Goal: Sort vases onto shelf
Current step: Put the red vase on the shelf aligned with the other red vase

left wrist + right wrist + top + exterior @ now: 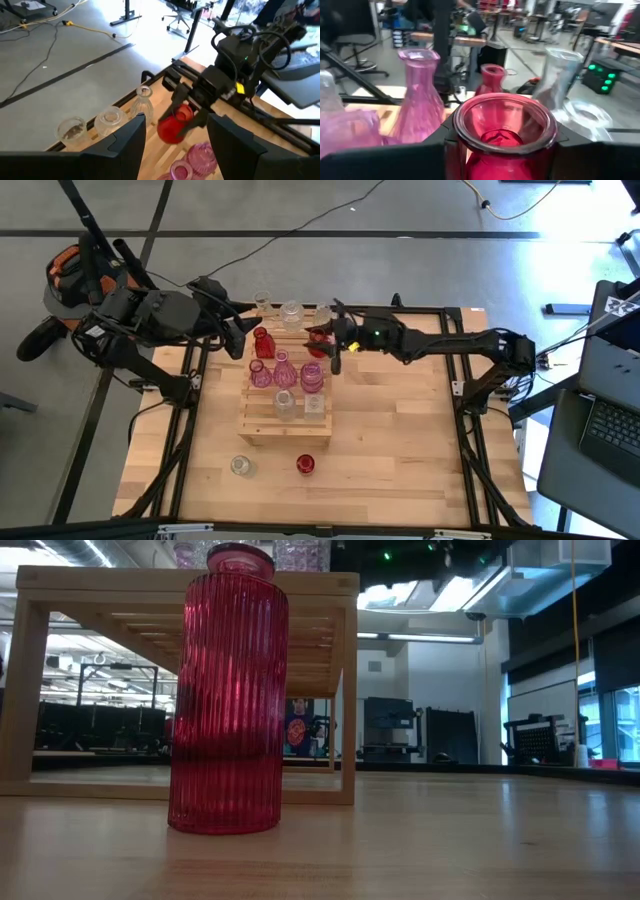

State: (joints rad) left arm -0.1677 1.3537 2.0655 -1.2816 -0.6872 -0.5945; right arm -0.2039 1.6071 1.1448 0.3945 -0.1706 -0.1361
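Claw [327, 337] grips red vase [318, 337] at shelf [262, 427] edge.

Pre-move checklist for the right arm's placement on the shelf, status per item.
1. Right gripper shut on red vase: ok.
2. Vase upright in the grip: ok.
3. Free slot on the shelf under the vase: cannot tell.
4. Left gripper open, apart from the red vase: ok.
5. All vases sorted: not ok; a red ribbed vase and a clear vase stand on the table.
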